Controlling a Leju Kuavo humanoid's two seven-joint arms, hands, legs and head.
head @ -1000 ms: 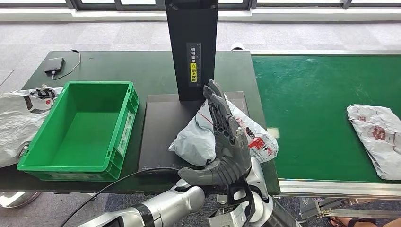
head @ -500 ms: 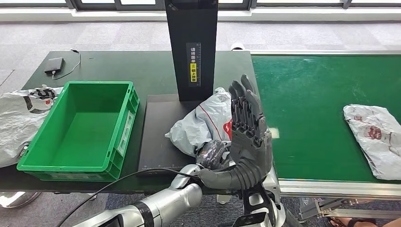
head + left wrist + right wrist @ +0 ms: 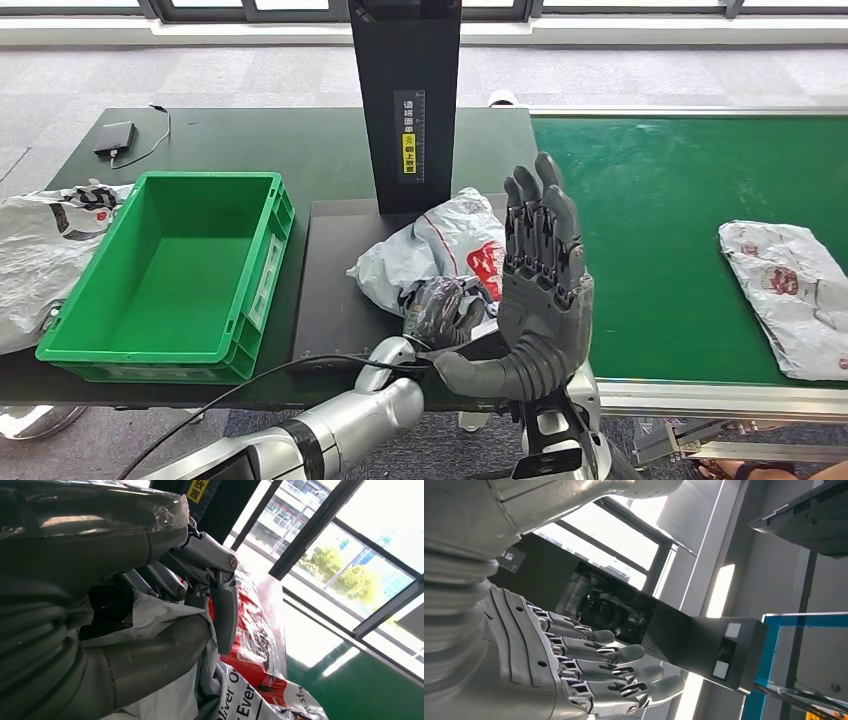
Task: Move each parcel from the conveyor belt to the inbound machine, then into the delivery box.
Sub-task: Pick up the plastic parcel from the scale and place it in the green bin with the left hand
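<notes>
A grey parcel with red print (image 3: 445, 245) lies crumpled on the black plate of the inbound machine (image 3: 335, 290), just in front of its black column (image 3: 405, 100). My left hand (image 3: 438, 312) grips the parcel's near edge; in the left wrist view my thumb and fingers (image 3: 222, 605) close over the plastic of the parcel (image 3: 250, 650). My right hand (image 3: 540, 285) stands raised and open, fingers straight up, just right of the parcel and holding nothing. In the right wrist view my right hand (image 3: 589, 670) is spread flat. A second parcel (image 3: 790, 295) lies on the green conveyor belt (image 3: 650, 220).
The green delivery box (image 3: 265, 275) stands hollow to the left of the plate. Another grey parcel (image 3: 40, 250) lies beyond the box at the table's left end. A small black device with a cable (image 3: 115, 137) sits at the back left. The conveyor's metal rail (image 3: 700, 395) runs along the front.
My right hand drew away from the parcel and moved right and up. My left hand came in and took its near edge. The parcel shifted left; the conveyor parcel drifted slightly left.
</notes>
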